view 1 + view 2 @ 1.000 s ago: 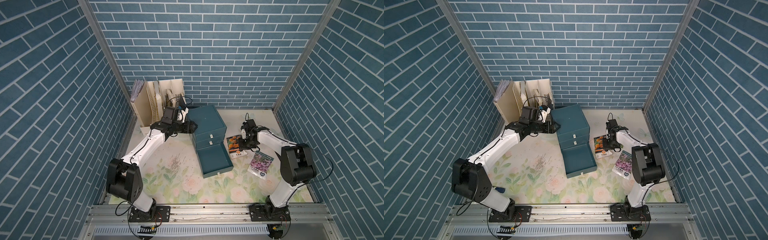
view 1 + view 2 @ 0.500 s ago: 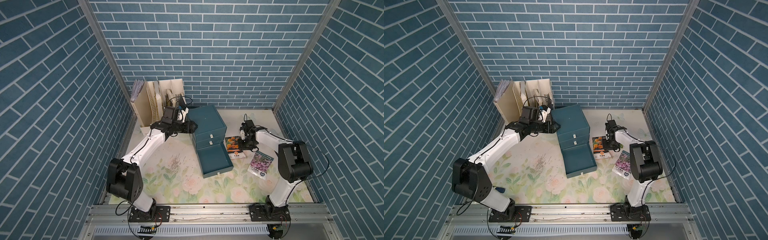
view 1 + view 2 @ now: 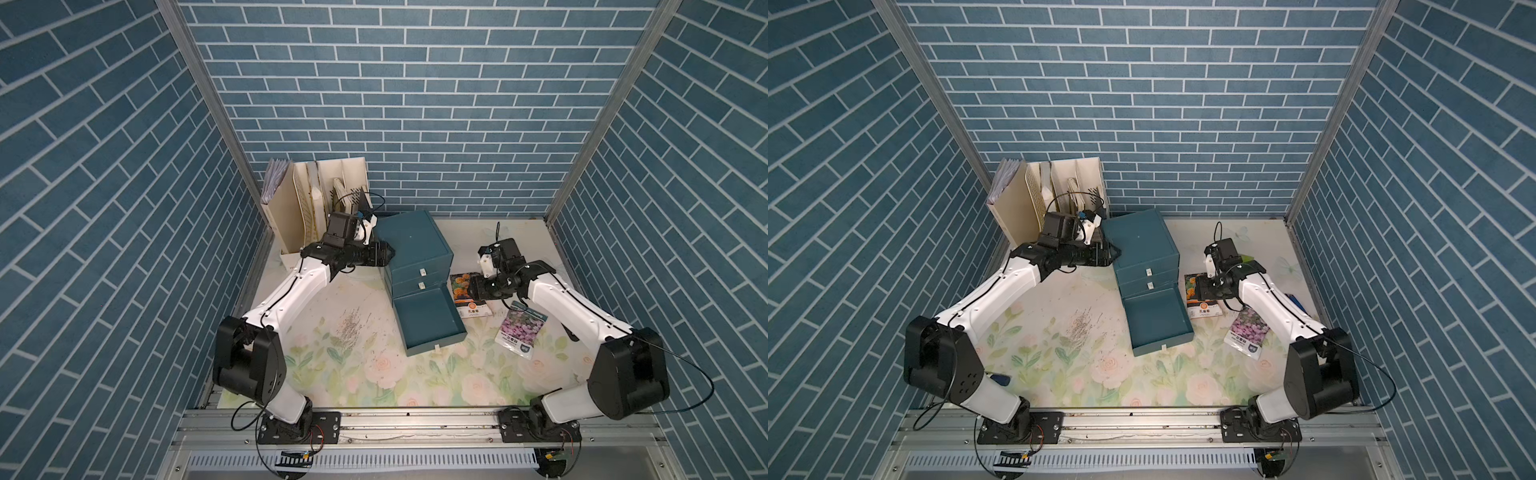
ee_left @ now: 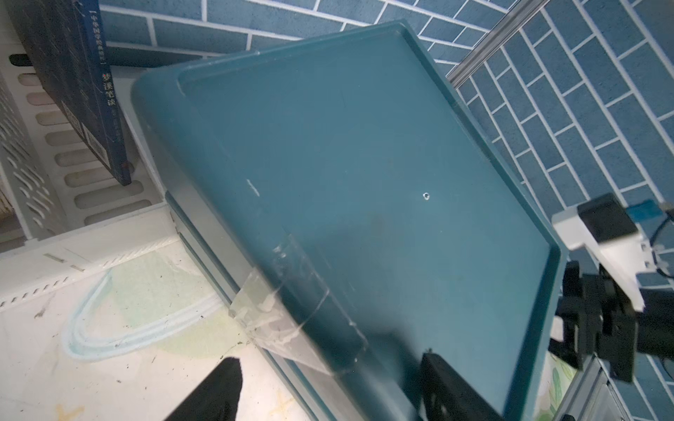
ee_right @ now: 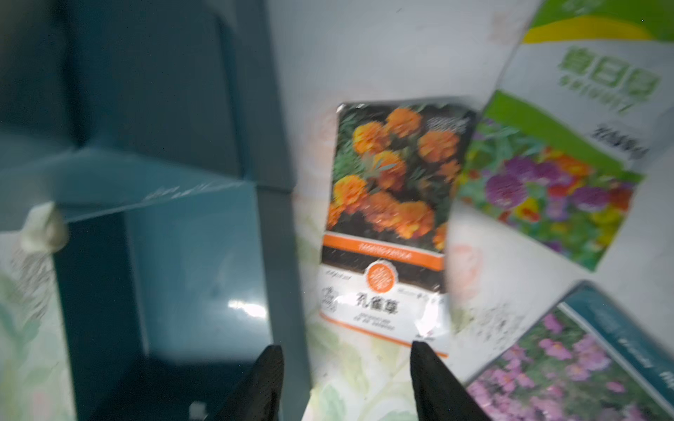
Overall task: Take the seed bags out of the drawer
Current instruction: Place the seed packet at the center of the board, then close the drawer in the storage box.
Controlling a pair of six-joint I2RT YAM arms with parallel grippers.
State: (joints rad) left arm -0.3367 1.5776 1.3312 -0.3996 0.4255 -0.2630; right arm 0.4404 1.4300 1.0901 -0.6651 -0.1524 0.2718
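Note:
The drawer [image 3: 428, 320] [image 3: 1158, 320] is pulled out of the teal cabinet [image 3: 411, 241] and shows a bare floor [image 5: 200, 255]. Three seed bags lie on the mat to its right: the orange marigold one [image 3: 473, 309] [image 5: 394, 218], the pink-purple one [image 3: 519, 330] [image 5: 569, 364] and the green-white one [image 5: 569, 145], which my right arm mostly hides in both top views. My right gripper [image 3: 471, 286] [image 5: 346, 361] hovers open over the marigold bag, holding nothing. My left gripper [image 3: 384, 253] [image 4: 328, 386] is open, its jaws straddling the cabinet's upper left edge [image 4: 291, 273].
A cream file rack [image 3: 324, 199] with dark books [image 4: 73, 91] stands at the back left, close behind my left wrist. Two shut drawers sit above the open one. Brick-patterned walls close in three sides of the floral mat [image 3: 353, 357].
My right gripper has opened and let go of the marigold bag, which now lies flat beside the drawer. The left arm has not moved.

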